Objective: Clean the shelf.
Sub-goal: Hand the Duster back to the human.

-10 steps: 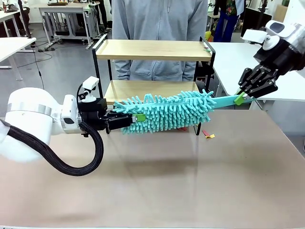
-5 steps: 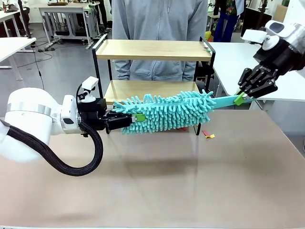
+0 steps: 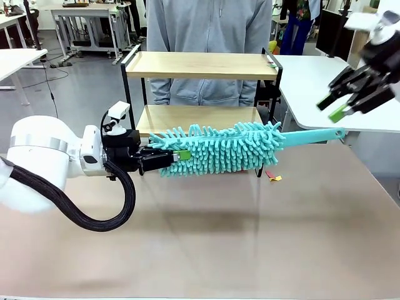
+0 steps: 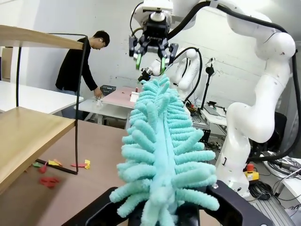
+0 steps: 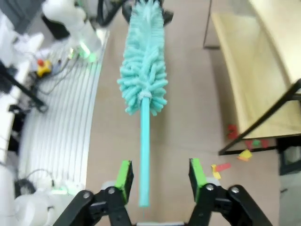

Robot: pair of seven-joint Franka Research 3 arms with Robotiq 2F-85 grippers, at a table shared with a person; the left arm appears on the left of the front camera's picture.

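Observation:
The shelf (image 3: 200, 65) stands at the table's far side, two wooden boards in a black frame; its lower board (image 5: 254, 70) also shows in the right wrist view. In front of it a teal fluffy duster (image 3: 219, 150) lies level, and my left gripper (image 3: 167, 159) is shut on its fluffy end (image 4: 160, 141). The duster's thin handle (image 3: 312, 134) points right. My right gripper (image 3: 342, 104) hangs open above and to the right of the handle's tip. In the right wrist view the handle (image 5: 144, 155) lies between the green pads (image 5: 124, 175) without touching them.
Small red and yellow paper scraps (image 3: 272, 177) lie on the table by the shelf's right leg, and a small green one on the top board's right end. A person in a grey hoodie (image 3: 209, 25) stands behind the shelf. A white table (image 3: 312, 81) is at the right.
My right gripper has opened, let go of the duster's handle and moved up and to the right. The left gripper still holds the duster in place.

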